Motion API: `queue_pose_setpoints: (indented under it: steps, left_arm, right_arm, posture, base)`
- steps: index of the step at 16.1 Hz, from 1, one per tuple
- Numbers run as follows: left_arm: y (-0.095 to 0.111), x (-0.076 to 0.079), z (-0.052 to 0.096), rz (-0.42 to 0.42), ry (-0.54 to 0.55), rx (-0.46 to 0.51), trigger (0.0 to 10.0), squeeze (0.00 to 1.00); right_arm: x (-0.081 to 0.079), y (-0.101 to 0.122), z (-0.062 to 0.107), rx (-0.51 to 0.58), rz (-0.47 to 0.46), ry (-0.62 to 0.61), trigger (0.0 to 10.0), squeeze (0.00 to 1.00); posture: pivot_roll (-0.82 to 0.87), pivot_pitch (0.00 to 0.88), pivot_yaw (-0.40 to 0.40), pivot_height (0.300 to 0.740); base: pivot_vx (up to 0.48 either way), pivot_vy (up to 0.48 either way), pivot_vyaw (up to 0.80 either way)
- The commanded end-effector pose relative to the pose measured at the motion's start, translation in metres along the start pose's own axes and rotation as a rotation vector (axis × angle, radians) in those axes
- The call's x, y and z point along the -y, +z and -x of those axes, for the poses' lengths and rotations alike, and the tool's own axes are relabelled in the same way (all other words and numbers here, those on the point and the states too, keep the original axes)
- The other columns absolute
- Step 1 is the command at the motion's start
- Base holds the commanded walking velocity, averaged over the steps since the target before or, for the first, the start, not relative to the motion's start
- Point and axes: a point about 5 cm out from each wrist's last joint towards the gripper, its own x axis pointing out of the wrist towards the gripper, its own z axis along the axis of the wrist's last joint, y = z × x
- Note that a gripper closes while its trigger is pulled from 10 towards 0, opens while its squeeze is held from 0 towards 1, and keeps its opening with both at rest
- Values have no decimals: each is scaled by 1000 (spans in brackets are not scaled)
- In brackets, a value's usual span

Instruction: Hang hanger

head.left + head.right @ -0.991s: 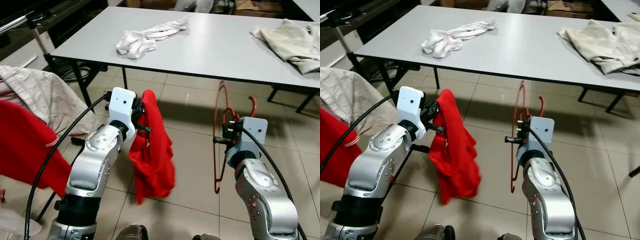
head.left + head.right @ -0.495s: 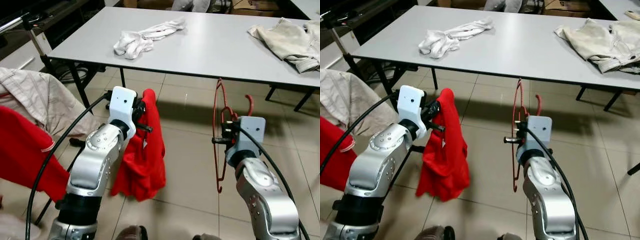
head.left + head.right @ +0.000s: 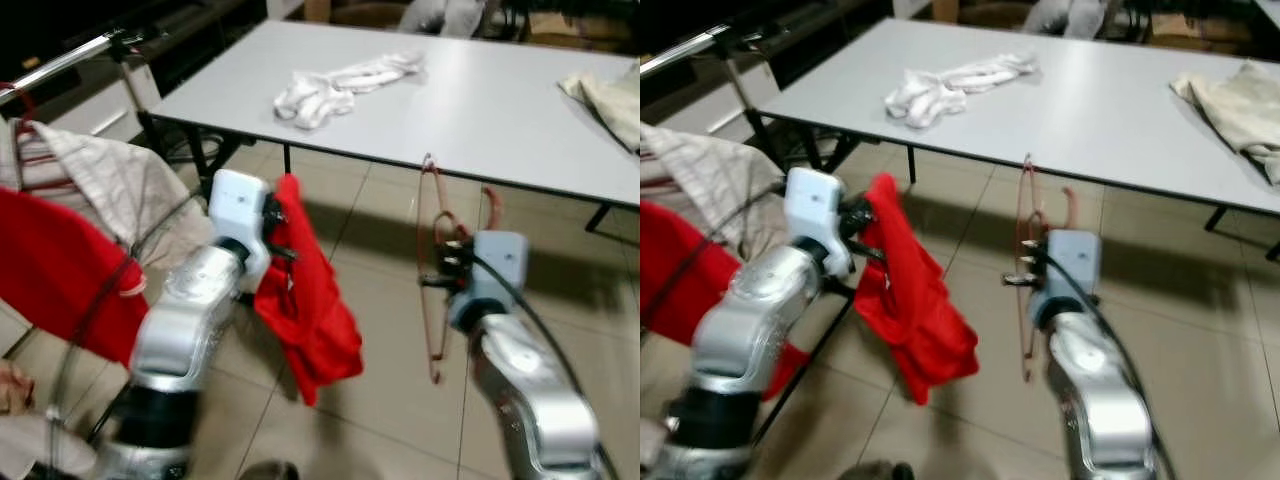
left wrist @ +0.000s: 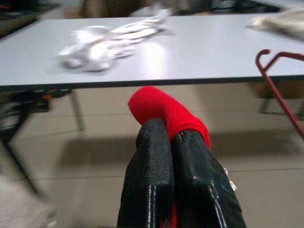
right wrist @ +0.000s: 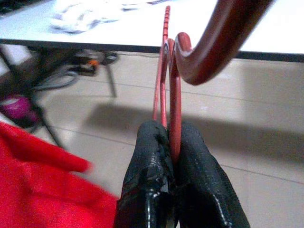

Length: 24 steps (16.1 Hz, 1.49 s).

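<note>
The whole scene has slid across both eye views and blurred since half a second ago, so the robot's head, and likely its body, has turned toward its left, bringing the garment rack [image 3: 70, 60] with its hung beige and red clothes further into frame. The grips themselves look unchanged. The right gripper [image 5: 171, 142] is still clamped on the red hanger [image 3: 432, 260], which stands roughly upright before the robot, its hook end curling up just below the near edge of the grey table [image 3: 470, 110]. The left gripper [image 4: 173, 137] still pinches a fold of the red garment [image 3: 305, 300], which dangles toward the tiled floor (its hem seems to have swung, though blur makes that uncertain). The turn suggests the robot is orienting toward the rack, where the hanger would go; nothing is hung yet.
</note>
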Motion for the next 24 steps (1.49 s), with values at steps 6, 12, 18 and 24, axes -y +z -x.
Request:
queue_pose_setpoints:
  steps: [6, 12, 18, 24]
  left_arm:
    - [7, -9, 2, -17, 35, 32, 10000, 0]
    - [9, -13, -1, -18, 54, 49, 10000, 0]
    - [13, -16, -8, -17, 73, 75, 10000, 0]
    - [12, -23, -8, -25, 120, 82, 10000, 0]
  right_arm:
    - [-5, 3, 0, 18, -6, 19, 10000, 0]
    - [-4, 9, -3, 58, 13, 36, 10000, 0]
    - [0, 13, -11, 81, 25, 33, 10000, 0]
    - [-1, 14, -15, 84, 64, 56, 10000, 0]
  posture:
    - [-21, 29, 45, 740]
    - [-27, 0, 45, 740]
    - [-29, 0, 40, 740]
    - [-21, 0, 28, 740]
  base:
    - [317, 0, 0]
    - [319, 0, 0]
    - [321, 0, -502]
    - [322, 0, 0]
